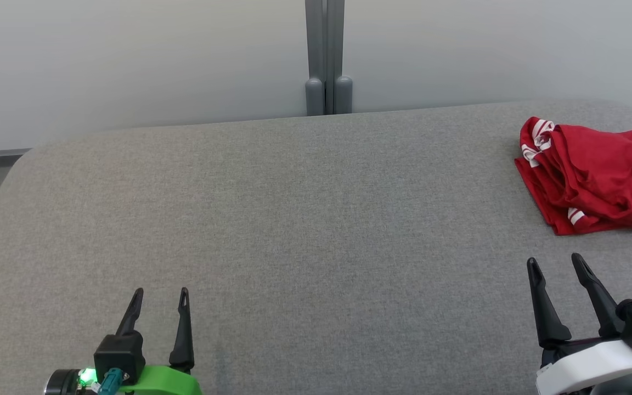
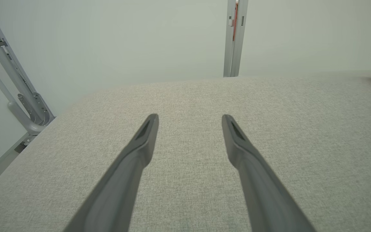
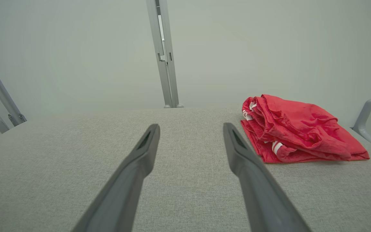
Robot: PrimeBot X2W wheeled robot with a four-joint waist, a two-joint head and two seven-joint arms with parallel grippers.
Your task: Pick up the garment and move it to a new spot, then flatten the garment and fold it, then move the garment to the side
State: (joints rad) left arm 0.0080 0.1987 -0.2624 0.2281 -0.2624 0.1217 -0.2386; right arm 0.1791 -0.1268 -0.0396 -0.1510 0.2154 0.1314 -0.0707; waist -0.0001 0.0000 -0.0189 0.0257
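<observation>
1. Now, the red garment (image 1: 590, 175) with white stripes lies bunched in loose folds on the grey fabric worktop (image 1: 294, 219). In the head view it sits at the far right corner, and its right side runs to the picture's edge.
2. The left hand (image 1: 162, 292) sits at the lower left of the head view, over the near part of the worktop. Its two dark fingers (image 1: 183, 329) are spread apart and point away from the robot, over bare cloth.
3. The right hand (image 1: 554, 260) sits at the lower right, well apart from the left hand. Its fingers are also spread, and their tips are near the garment's near edge but apart from it.
4. In the left wrist view the fingers stand wide over plain grey fabric. A sliver of the garment shows at the far right edge, well away from them.
5. In the right wrist view the garment lies ahead and to the right of the right-side finger. It is heaped in several layers, with white-striped trim at its left end and along its near edge.
6. Behind the worktop stands a pale wall (image 1: 129, 60), with a grey upright post (image 1: 325, 55) at the middle of the far edge.
</observation>
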